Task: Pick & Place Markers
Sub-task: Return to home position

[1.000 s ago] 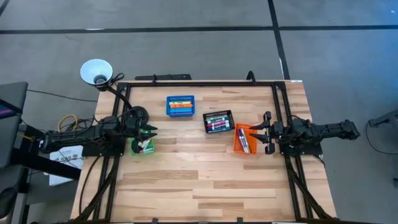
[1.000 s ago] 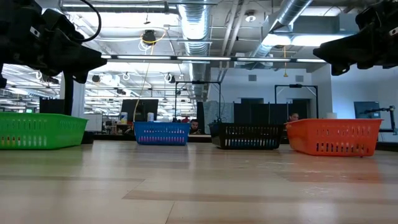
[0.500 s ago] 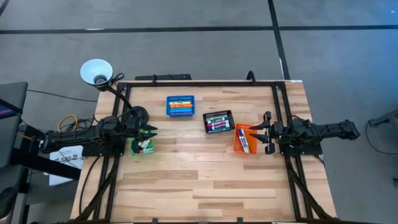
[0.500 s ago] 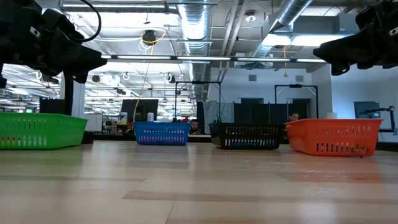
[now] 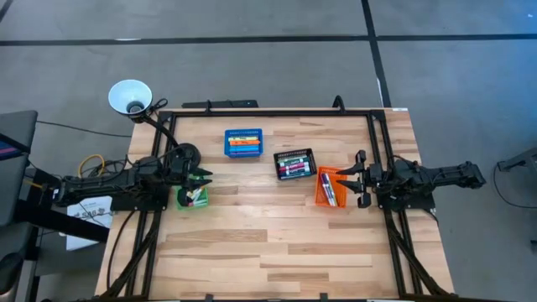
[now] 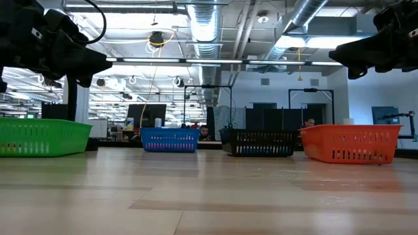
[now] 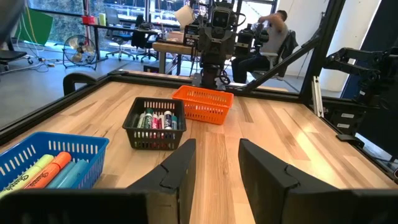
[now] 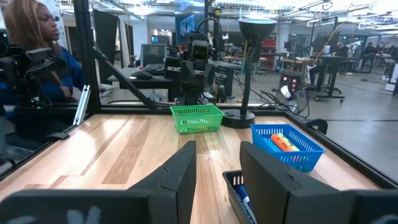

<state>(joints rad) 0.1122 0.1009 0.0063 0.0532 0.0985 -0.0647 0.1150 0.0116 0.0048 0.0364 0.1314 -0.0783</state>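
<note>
**Wooden table (image 5: 277, 243) with four bins**

Hanging with fingers parted: left gripper (image 5: 204, 178) raised by one edge of the green bin (image 5: 192, 205), right gripper (image 5: 359, 178) raised just beside the orange bin (image 5: 318, 191). Lying inside those two bins, and inside the blue bin (image 5: 243, 131) and black bin (image 5: 294, 153) standing between them: the markers (image 5: 294, 168).

Green basket (image 6: 42, 137), blue basket (image 6: 170, 140), black basket (image 6: 261, 142), orange basket (image 6: 349, 143) dot the table (image 6: 209, 196).

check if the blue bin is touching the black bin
Apart. The high view shows bare table between the blue bin and the black bin; the low view shows the gap too.
</note>
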